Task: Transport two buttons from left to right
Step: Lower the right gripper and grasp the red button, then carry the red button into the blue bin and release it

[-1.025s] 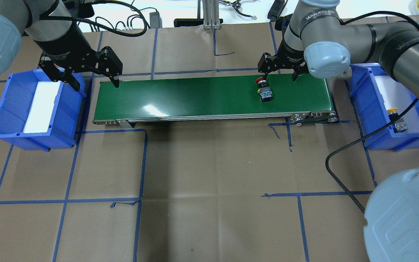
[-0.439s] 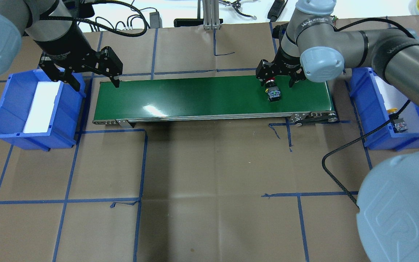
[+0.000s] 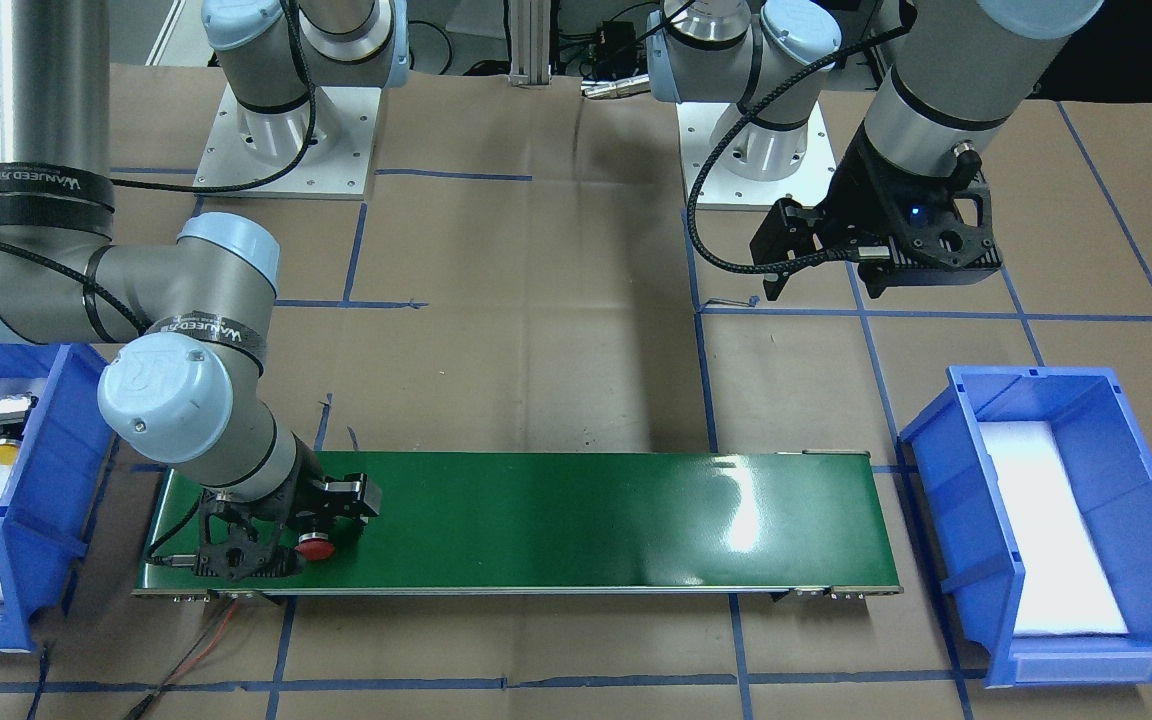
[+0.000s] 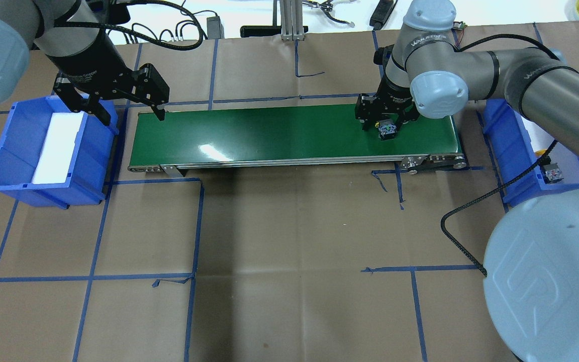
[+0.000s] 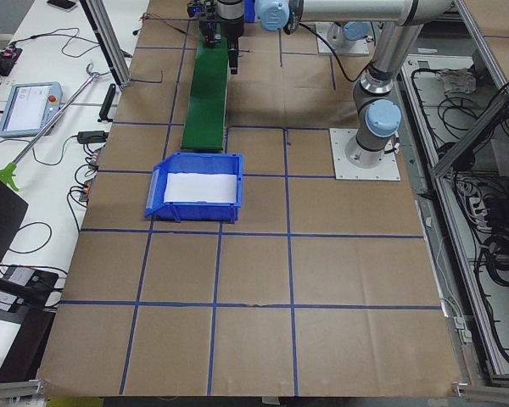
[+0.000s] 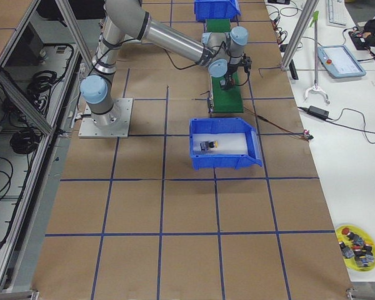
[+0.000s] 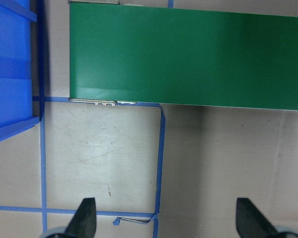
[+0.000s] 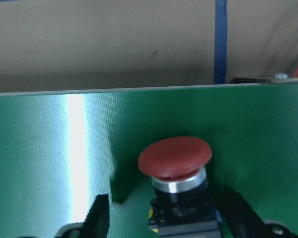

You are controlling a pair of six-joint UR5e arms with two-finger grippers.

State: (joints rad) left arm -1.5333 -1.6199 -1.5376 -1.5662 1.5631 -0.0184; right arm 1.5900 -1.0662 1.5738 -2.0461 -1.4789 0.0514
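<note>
Button with the red cap [image 8: 175,156] lies on its side on the green belt [image 4: 279,133], close to the belt's end on the robot's right, its cap turned to the far edge of the belt away from the robot and its dark block turned back toward the robot. The right pincer [image 4: 384,123] is down over it, one finger [image 8: 100,215] on each side of the block. The right wrist view shows a strip of belt between the left finger and the block, so the pincer is parted, straddles the button and does not grip it. The other button, with the yellow cap [image 3: 4,440], lies on the white lining inside the blue bin [image 4: 500,136] just beyond that same end of the belt; a black cable from the right arm crosses in front of it in the overhead view. At the opposite end of the belt stands a second blue bin [image 4: 3,146] with a white pad [image 4: 58,148] in its bottom. The left pincer [image 4: 131,113] hangs in the air there, above the paper on the robot's side of the belt. Its fingers are spread wide and hold nothing, and the left wrist view looks down between them on brown paper and blue tape lines. Both bins and the belt rest on the paper-covered bench [image 4: 289,251].
</note>
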